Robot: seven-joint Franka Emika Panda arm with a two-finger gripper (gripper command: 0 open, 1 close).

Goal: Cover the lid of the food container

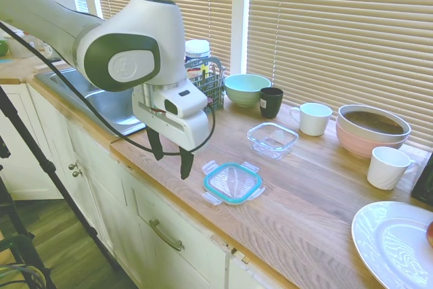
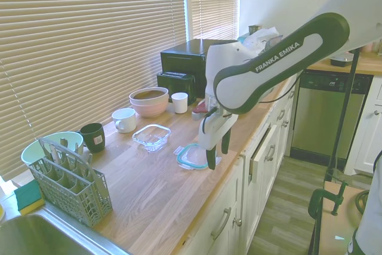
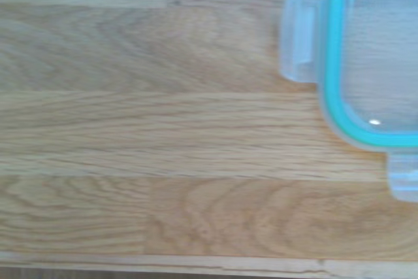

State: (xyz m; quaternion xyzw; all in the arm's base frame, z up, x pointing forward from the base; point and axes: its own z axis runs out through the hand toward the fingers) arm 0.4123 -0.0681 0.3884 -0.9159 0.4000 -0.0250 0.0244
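Near the front edge of the table (image 1: 325, 201), the gripper (image 1: 170, 159) hangs above bare wood with its fingers (image 1: 185, 165) spread wide and nothing between them. Just beside it lies the lid (image 1: 232, 182), flat on the wood, teal seal showing all round and its four clear tabs sticking out from the sides. Being close to square, the lid has no real long axis; in the first exterior view its sides face roughly toward the table's front edge and toward the blinds, so it sits square with the table. The wrist view shows only one corner of the lid (image 3: 366, 63) with two tabs, which suggests the gripper is not yet centred over it.

The step in hand looks like the approach to pick up the lid. To do it well, the arm should probably move across until the fingers straddle one rim, then come down and close on the rim, since a flat lid offers little to grip from above.

Farther back, apart from the lid, stands the food container (image 1: 272, 139), upright and open. It sits at a similar turn, so little rotation should be needed.
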